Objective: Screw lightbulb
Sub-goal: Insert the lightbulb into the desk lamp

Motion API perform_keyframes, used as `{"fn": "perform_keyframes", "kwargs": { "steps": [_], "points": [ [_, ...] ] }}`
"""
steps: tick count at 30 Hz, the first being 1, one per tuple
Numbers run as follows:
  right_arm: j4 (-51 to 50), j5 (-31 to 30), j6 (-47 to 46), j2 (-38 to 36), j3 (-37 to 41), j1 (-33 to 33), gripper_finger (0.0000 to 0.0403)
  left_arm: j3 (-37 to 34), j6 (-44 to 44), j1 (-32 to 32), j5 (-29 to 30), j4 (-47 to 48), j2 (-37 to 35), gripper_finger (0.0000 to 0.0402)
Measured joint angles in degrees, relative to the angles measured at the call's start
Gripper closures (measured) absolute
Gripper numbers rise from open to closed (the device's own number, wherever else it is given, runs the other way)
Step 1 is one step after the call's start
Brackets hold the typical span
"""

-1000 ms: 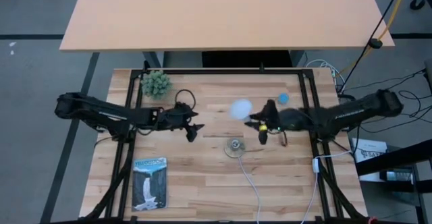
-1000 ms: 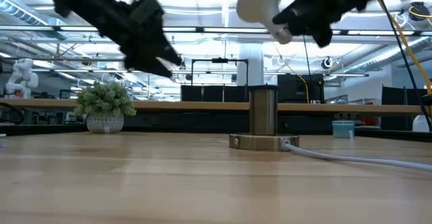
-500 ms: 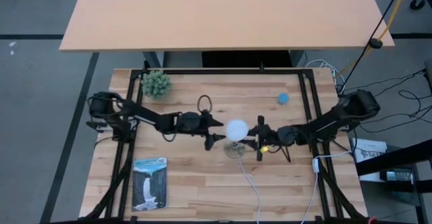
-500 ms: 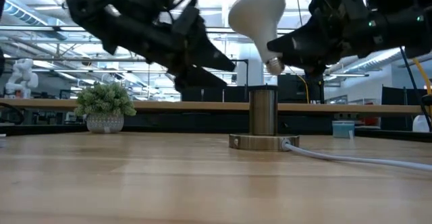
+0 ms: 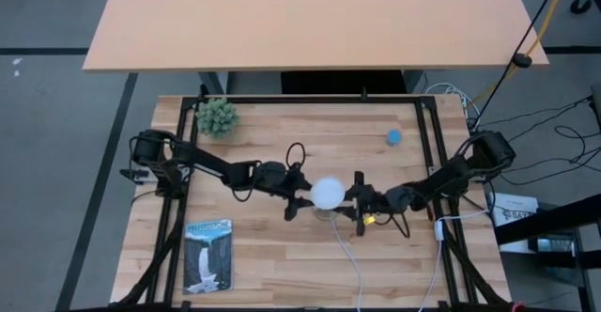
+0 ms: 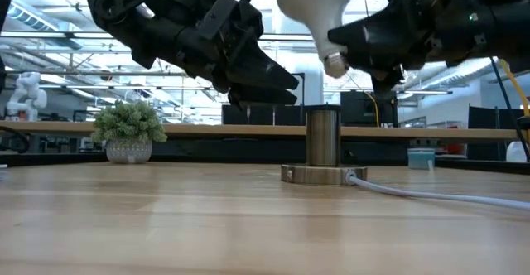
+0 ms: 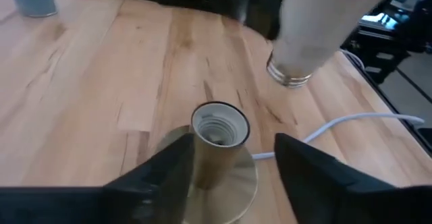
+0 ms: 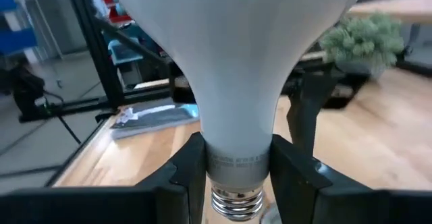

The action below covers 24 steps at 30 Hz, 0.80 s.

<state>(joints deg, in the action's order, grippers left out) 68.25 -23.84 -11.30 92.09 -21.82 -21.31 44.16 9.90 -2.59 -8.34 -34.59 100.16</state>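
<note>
The white lightbulb [image 5: 326, 193] hangs over the middle of the table with my right gripper [image 5: 357, 202] shut on it. Its grey screw base [image 6: 334, 62] points down, a little above the brass socket [image 6: 323, 136], which stands upright on its round foot [image 6: 323, 175]. My left gripper [image 5: 299, 199] is open just left of the socket. In the left wrist view its fingers [image 7: 158, 177] show on either side of the socket's tube [image 7: 217, 133]. In the low view the tips [image 6: 286, 83] stand higher than the socket's top, apart from it. My right gripper pinches the bulb's narrow neck [image 8: 236, 158], just above the screw thread, between its two fingers [image 8: 185, 166]. The fingers come about level from the table's right side. The bulb is lifted clear, dome up and leaning slightly, its base above the socket's mouth without touching it.
A white cord [image 5: 348, 254] runs from the socket toward the near edge. A small potted plant [image 5: 217, 117] stands at the far left, a small blue object [image 5: 393, 136] at the far right, and a booklet [image 5: 208, 254] lies at the near left.
Both grippers have come down and in toward the socket. My right gripper has carried the bulb toward the near edge and turned it from a slant to nearly upright over the socket. My left gripper has gone right and toward the near edge, up to the socket.
</note>
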Motion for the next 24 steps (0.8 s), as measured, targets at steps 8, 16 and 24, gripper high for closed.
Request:
{"fn": "perform_keyframes", "kwargs": {
  "steps": [8,16,24],
  "points": [
    [-10.17,-4.61,4.49,3.44,-4.48,1.26,0.0285,-0.01,-1.52,-0.39,0.44,-0.19,0.0,0.029],
    [-12.09,-6.2,1.88,4.35,-4.61,1.74,0.0285,-0.02,-1.54,1.06,0.81,-0.82,0.0,0.0306],
    [-16.81,-6.02,-5.81,4.38,-4.57,1.76,0.0198,-0.07,-1.61,1.1,0.81,-2.6,-0.02,0.0306]
  ]
}}
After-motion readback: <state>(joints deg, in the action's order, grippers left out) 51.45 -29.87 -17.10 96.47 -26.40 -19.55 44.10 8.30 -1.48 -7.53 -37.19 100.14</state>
